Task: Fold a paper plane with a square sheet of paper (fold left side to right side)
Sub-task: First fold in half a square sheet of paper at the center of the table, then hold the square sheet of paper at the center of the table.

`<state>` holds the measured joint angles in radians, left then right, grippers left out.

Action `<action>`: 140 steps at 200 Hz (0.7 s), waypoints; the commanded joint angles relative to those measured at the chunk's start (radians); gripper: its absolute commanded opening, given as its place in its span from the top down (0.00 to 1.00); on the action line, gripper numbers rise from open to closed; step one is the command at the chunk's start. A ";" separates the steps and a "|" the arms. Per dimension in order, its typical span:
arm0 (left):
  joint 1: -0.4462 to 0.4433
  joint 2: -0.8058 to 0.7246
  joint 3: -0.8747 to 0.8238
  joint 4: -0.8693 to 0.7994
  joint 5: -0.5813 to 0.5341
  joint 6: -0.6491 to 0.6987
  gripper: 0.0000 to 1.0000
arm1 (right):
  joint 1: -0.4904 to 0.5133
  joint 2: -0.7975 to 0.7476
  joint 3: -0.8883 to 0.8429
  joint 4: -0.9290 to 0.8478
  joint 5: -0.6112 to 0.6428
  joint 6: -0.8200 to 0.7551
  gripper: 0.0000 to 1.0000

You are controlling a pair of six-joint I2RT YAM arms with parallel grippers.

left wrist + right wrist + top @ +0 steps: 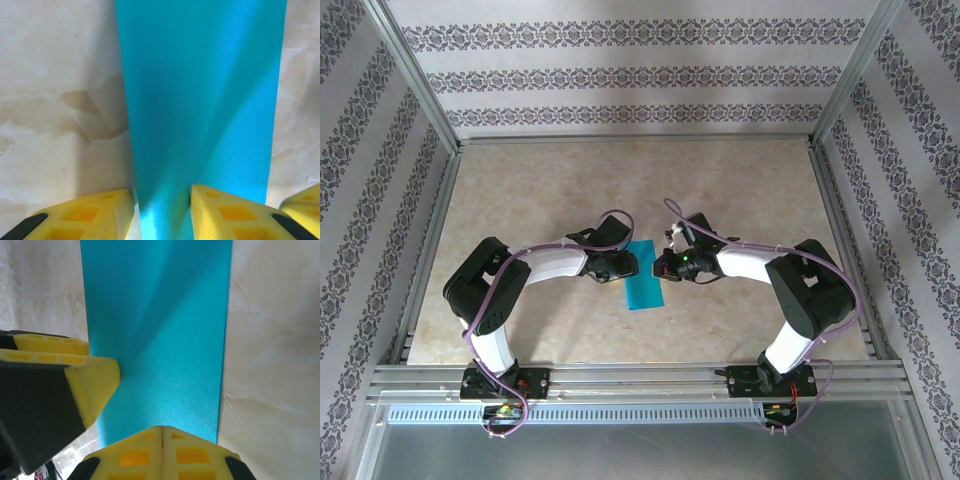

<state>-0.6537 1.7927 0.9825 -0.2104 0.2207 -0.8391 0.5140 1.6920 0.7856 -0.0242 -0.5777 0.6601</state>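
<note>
The square sheet of paper (644, 281) lies on the table as a narrow teal-blue rectangle, flat, with no point or wings. My left gripper (628, 266) is at its left long edge and my right gripper (663, 268) at its right long edge, facing each other. In the left wrist view the paper (200, 100) runs between the open left gripper (162, 212): one finger (85, 215) rests on the bare table, the other finger (225, 210) on the paper. In the right wrist view the right gripper (161, 432) is shut, tips together at the edge of the paper (165, 340).
The beige marbled table (620, 190) is fenced by a metal frame (630, 372) and patterned walls (620, 70). The left gripper's yellow finger (95, 385) reaches in beside the paper in the right wrist view. A right-gripper finger (305, 205) shows at the left wrist view's corner.
</note>
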 commanded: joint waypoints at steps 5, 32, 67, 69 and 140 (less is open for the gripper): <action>-0.012 0.113 -0.031 0.003 -0.052 -0.002 0.61 | 0.018 0.033 0.035 0.020 -0.002 0.015 1.00; -0.012 0.114 -0.031 0.000 -0.051 -0.001 0.61 | 0.023 0.049 0.038 0.005 0.017 0.011 1.00; -0.012 0.114 -0.031 0.002 -0.051 -0.001 0.61 | 0.025 0.064 0.038 -0.035 0.046 -0.007 1.00; -0.012 0.114 -0.031 0.002 -0.051 0.000 0.61 | 0.026 0.066 0.038 -0.037 0.047 -0.008 1.00; -0.006 0.071 -0.037 0.000 -0.043 0.018 0.59 | 0.034 0.100 0.023 -0.103 0.110 -0.030 1.00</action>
<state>-0.6537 1.7901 0.9825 -0.2104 0.2211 -0.8387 0.5339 1.7531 0.8143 -0.0586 -0.5339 0.6529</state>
